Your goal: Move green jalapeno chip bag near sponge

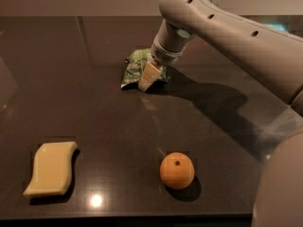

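The green jalapeno chip bag (134, 68) lies crinkled on the dark table, behind the middle. My gripper (148, 76) reaches down from the upper right and sits on the bag's right side, touching or just over it, hiding that part. The sponge (50, 168) is a pale yellow wavy block lying flat at the front left, far from the bag.
A round orange fruit (176, 170) sits at the front, right of the middle. My arm (227, 32) crosses the upper right and casts a shadow on the dark table (85, 103). The table's front edge runs along the bottom.
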Controlling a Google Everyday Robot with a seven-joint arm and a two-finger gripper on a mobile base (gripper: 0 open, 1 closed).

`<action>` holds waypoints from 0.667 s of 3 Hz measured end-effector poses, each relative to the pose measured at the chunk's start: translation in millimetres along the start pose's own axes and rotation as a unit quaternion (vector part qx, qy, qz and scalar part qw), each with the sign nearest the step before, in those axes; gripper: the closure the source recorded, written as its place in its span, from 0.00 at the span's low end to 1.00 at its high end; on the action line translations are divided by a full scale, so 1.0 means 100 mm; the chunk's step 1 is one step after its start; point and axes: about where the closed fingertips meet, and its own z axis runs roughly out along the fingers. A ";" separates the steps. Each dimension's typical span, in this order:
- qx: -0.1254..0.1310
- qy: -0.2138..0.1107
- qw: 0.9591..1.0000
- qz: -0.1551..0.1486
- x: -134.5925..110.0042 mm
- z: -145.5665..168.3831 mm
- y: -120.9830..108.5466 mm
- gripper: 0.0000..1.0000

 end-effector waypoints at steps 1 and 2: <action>-0.011 -0.015 1.000 0.002 -0.03 -0.06 -0.01 0.43; -0.021 -0.036 0.999 0.006 -0.05 -0.24 0.02 0.65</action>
